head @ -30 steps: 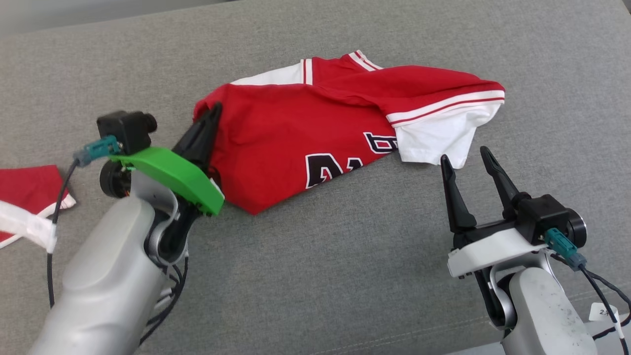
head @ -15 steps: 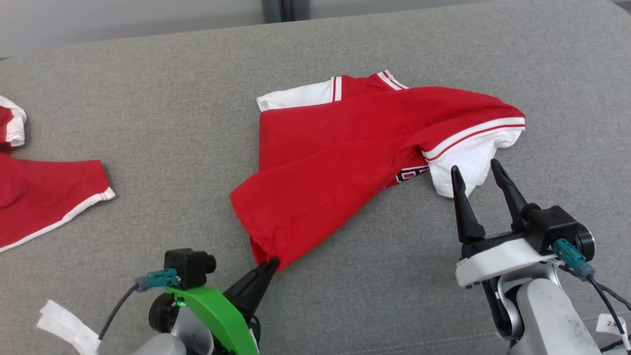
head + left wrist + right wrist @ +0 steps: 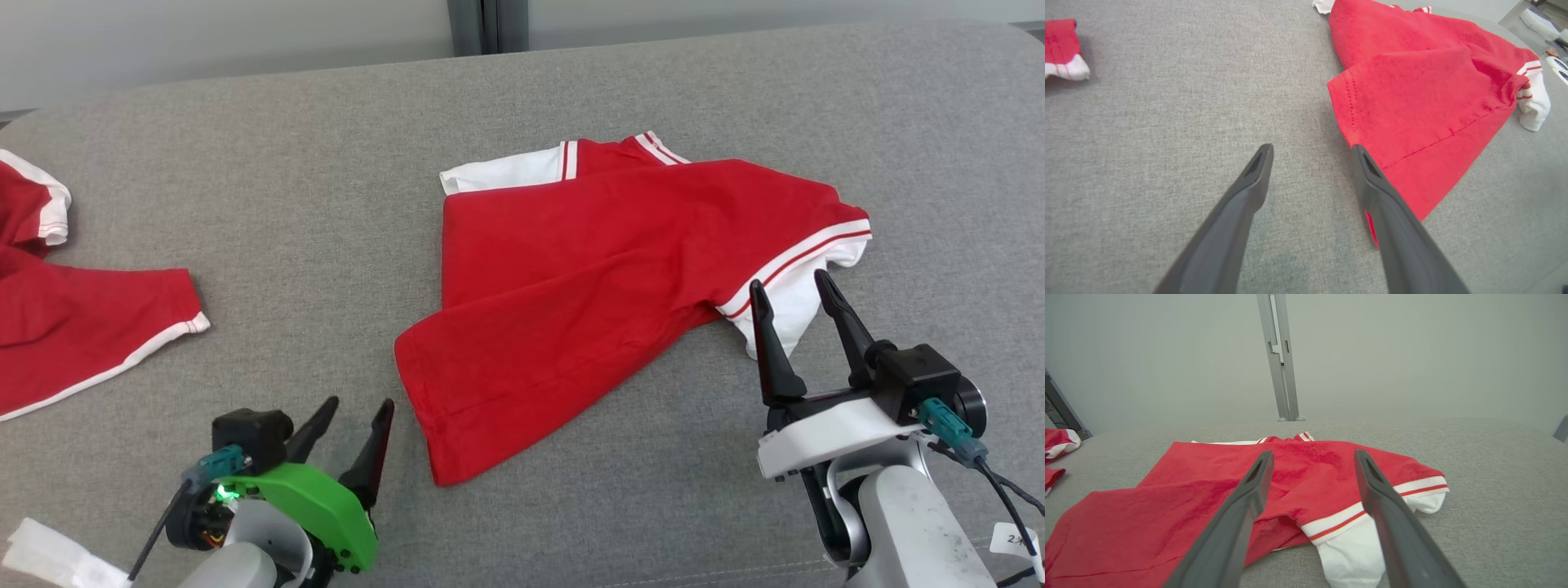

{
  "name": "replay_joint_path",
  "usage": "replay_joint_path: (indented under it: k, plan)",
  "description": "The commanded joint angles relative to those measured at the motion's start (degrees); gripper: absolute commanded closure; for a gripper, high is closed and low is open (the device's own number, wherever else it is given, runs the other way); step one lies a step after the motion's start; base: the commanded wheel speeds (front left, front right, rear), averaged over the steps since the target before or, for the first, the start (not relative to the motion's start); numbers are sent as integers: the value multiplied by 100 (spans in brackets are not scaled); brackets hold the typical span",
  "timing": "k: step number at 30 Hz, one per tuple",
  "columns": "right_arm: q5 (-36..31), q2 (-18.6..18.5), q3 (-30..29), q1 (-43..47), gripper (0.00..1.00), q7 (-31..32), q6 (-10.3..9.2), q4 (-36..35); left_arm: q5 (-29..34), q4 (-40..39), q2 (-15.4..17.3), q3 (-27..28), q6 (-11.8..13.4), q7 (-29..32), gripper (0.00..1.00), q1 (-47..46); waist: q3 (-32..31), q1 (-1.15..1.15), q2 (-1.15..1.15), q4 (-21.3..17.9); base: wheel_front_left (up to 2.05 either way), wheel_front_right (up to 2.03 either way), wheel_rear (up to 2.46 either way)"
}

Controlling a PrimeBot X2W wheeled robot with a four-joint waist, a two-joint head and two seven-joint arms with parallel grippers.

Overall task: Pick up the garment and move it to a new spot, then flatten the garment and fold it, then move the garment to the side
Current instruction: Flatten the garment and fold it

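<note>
Released, garment (image 3: 588, 269) lies just right of left gripper (image 3: 360, 402).

Saw the red garment (image 3: 588, 278) lying loosely folded on the grey cushion (image 3: 286, 163). Found the left gripper (image 3: 360, 403) just beside the garment's near left corner, fingers spread, empty. Found the right gripper (image 3: 789, 281) at the garment's white right sleeve (image 3: 804, 314), fingers spread, tips over the cloth; could not tell contact. Noted another red piece (image 3: 73, 327) well left of the garment.
</note>
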Motion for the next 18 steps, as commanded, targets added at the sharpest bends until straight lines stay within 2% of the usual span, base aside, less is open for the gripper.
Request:
replay_joint_path:
  k: [1, 3, 7, 11, 14, 18]
  plan:
    - [28, -11, -25, 93, 0, -1, -7, 9, 49, -10, -47, 139, 42, -252, 0, -63, -55, 0, 0, 22, 0, 0, 0]
    - [40, -11, -64, 128, 0, -5, -7, 16, 110, -26, -73, 296, 55, -649, 0, -62, -116, 0, 0, 39, 0, 0, 0]
    - [36, -12, -176, 218, 0, 7, -7, -2, 345, -99, -216, 634, -68, -1064, 0, -131, -248, 0, 0, 85, 0, 0, 0]
    - [0, -11, -291, 298, 0, 52, -7, -51, 1025, -395, -577, 1453, -209, -1109, 0, -91, -361, 0, 0, 142, 0, 0, 0]
    - [-14, -10, -325, 371, 0, 98, -7, -58, 1645, -552, -969, 2082, -466, -1103, 0, 229, -455, 0, 0, 148, 0, 0, 0]
    - [-15, -11, -293, 439, 0, 168, -7, -84, 2070, -330, -1417, 2602, -872, -1106, 0, 578, -552, 0, 0, 103, 0, 0, 0]
